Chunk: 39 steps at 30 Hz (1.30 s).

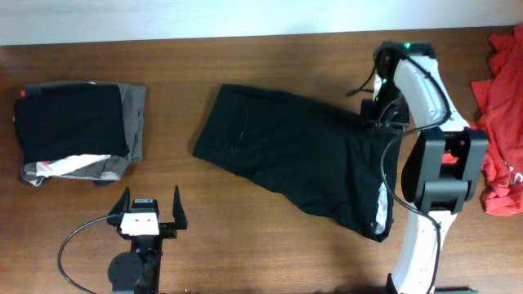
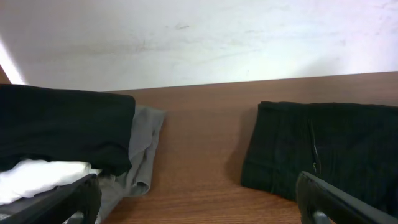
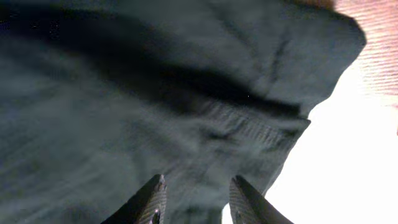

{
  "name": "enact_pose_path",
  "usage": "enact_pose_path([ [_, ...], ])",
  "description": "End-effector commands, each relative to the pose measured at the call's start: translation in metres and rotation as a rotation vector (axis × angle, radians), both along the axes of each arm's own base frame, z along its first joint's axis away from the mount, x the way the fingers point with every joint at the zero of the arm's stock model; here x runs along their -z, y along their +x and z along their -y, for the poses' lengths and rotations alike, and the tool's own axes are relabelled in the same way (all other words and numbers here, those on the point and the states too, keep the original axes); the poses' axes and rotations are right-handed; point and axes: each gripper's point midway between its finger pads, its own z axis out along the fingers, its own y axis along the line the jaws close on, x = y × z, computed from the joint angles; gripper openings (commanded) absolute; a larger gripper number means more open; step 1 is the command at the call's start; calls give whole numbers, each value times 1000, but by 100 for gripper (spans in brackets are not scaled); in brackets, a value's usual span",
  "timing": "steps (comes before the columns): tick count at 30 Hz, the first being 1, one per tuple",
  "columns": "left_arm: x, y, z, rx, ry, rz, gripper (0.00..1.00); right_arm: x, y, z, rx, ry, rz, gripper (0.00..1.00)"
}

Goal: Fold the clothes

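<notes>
Standing narrowly parted, the right gripper [image 3: 196, 202] is facing the black garment [image 3: 155, 93] with cloth showing in its gap, though I cannot tell whether it is pinching. Overhead, it is sitting at the garment's 2 o'clock edge. The left gripper [image 2: 199, 205] is resting wide open at the table's [image 1: 245, 57] 7 o'clock, while the folded stack [image 1: 78, 131] is lying at 9 o'clock and the red-orange clothes [image 1: 502, 122] at 3 o'clock.

Table [image 1: 245, 229]: brown wood-grain top, filling most of the overhead view. Wall [image 2: 199, 37]: off-white, plain, faintly scuffed, rising from the table's far edge. Light: even overhead; strong white glare in the right wrist view.
</notes>
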Motion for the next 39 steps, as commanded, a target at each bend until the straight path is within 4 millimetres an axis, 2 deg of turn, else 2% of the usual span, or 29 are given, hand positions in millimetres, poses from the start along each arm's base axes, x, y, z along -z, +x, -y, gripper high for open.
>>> enact_pose_path([
  [1,1,0,3,19,11,4,99,-33,8,-26,-9,141,79,36],
  [4,1,0,3,19,11,4,99,-29,7,-32,-14,155,71,16],
  [6,1,0,3,19,11,4,99,-21,8,-36,-23,154,72,10],
  [10,1,0,3,19,11,4,99,2,10,-43,-19,149,71,8],
  [16,1,0,3,19,11,4,99,44,1,-52,-32,147,59,7],
  [18,1,0,3,19,11,4,99,57,3,-46,-42,102,79,8],
  [22,1,0,3,19,11,4,99,80,12,-16,-62,-65,138,6],
  [25,1,0,3,19,11,4,99,92,20,-11,-64,-97,187,4],
  [28,1,0,3,19,11,4,99,99,34,-13,-62,-92,259,4],
  [31,1,0,3,19,11,4,99,98,52,-16,-77,-78,338,4],
  [35,1,0,3,19,11,4,99,95,68,-32,-88,9,406,4],
  [39,1,0,3,19,11,4,99,90,73,-47,-108,96,425,18],
])
